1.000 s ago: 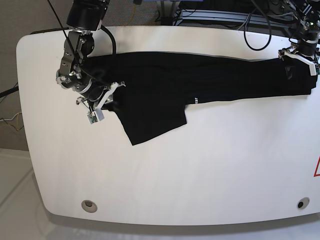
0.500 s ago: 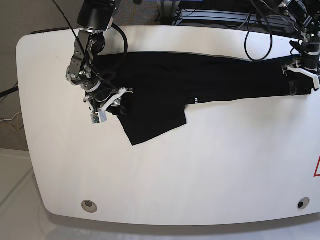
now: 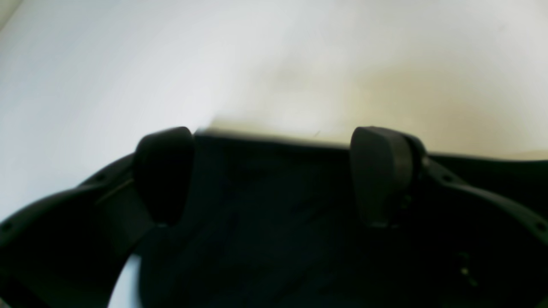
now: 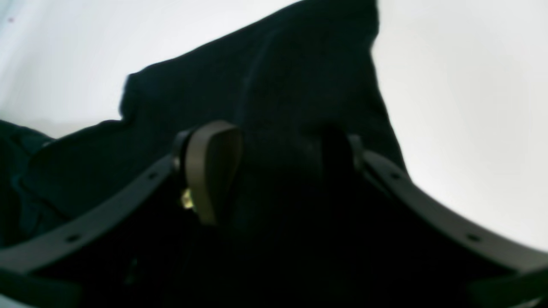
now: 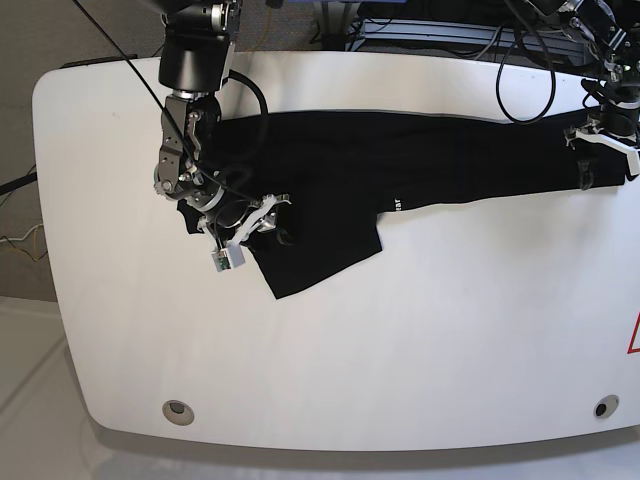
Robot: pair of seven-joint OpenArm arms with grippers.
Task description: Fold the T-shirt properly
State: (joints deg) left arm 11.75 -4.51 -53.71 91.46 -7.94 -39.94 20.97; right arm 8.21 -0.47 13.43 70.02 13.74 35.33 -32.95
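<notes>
stretching across the far half of a white table (image 5: 330, 340), the t-shirt (image 5: 430, 155) lies long and flat. black cables (image 5: 520, 60) hang behind. left gripper (image 3: 274, 175) gapes wide over its hem; right gripper (image 4: 274, 171) stands parted above its sleeve.

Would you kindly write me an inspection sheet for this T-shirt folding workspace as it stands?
Surface: white table, bare across the front.
Job's things: black T-shirt stretched in a long band along the back, one flap hanging forward.
Clutter: nothing seen on the table.
Grippers: right gripper over the shirt's flap end, jaws apart; left gripper at the opposite end, jaws wide over the cloth edge.
Cables: black leads looping behind the left arm.
Surroundings: equipment rack behind the table.
</notes>
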